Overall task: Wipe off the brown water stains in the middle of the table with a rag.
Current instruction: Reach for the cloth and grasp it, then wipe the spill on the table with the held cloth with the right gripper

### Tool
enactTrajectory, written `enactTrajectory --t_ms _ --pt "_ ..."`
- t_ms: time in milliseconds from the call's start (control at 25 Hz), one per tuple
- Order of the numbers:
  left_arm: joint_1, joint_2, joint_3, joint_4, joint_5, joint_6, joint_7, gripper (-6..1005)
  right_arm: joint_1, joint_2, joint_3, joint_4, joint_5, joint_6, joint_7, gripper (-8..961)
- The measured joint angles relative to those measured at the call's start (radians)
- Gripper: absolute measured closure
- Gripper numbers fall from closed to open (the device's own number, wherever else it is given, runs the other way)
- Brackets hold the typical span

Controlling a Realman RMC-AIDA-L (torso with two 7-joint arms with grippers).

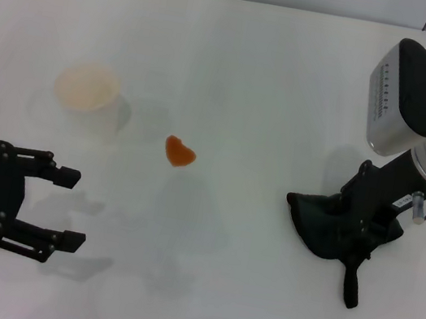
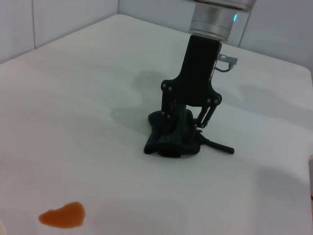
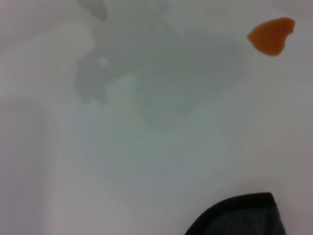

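Rag (image 1: 332, 226) lies between the right gripper's closing fingers, well apart from the stain (image 1: 179, 152); left gripper (image 1: 64, 208) gapes wide, with bare table (image 1: 252, 76) between.

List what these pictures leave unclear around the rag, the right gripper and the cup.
- Right gripper: its fingertips sink into the rag, so the head and left wrist views don't settle whether they have closed on it.
- Rag in the right wrist view: only a corner shows, cut off by the picture's edge.
- Cup: too pale against the table to tell what it holds.
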Motion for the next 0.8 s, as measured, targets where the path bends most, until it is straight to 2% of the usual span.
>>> enactTrajectory --t_ms 320,520,800 --pt "0.002 0.000 0.001 0.000 0.001 0.000 0.003 124 -0.002 0.003 -0.014 -0.025 0.005 0.004 0.009 751" --pt "0.001 0.000 0.002 0.001 0.001 0.001 0.004 124 0.008 0.006 -0.037 -0.021 0.007 0.021 0.024 880" --pt "0.000 0.000 0.012 0.000 0.001 0.001 0.006 124 0.056 0.011 -0.104 -0.019 0.080 0.126 0.056 886"
